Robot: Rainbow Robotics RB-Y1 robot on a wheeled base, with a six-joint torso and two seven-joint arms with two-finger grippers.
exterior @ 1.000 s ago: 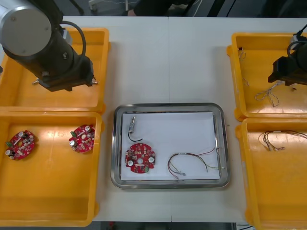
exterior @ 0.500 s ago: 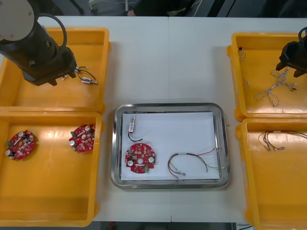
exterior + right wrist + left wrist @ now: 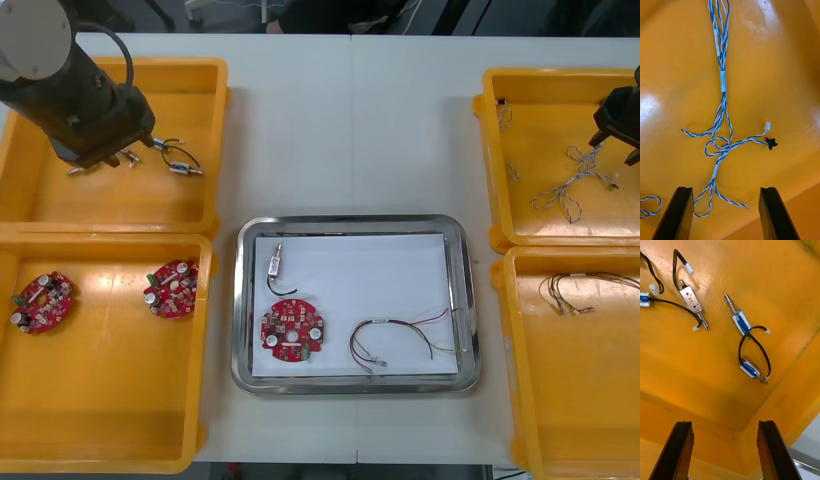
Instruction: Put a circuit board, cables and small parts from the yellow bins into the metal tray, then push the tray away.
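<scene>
The metal tray (image 3: 350, 221), white inside, holds a red circuit board (image 3: 291, 332), a small metal part (image 3: 275, 264) with a black lead, and a red and yellow cable (image 3: 400, 338). My left gripper (image 3: 724, 452) is open above the far left yellow bin (image 3: 120, 205), with small metal parts (image 3: 741, 320) lying on the bin floor beyond its fingers. My right gripper (image 3: 725, 213) is open over the far right yellow bin (image 3: 540, 110). A twisted blue and white cable (image 3: 720, 142) lies on the floor between and beyond its fingers, untouched.
The near left bin (image 3: 100, 400) holds two more circuit boards (image 3: 42, 301). The near right bin (image 3: 580, 400) holds red and yellow cables (image 3: 568, 290). Bare table lies beyond the tray's far rim.
My left arm has drawn back toward the far left corner, uncovering the small metal parts. My right arm has slid to the right, uncovering the blue and white cables.
</scene>
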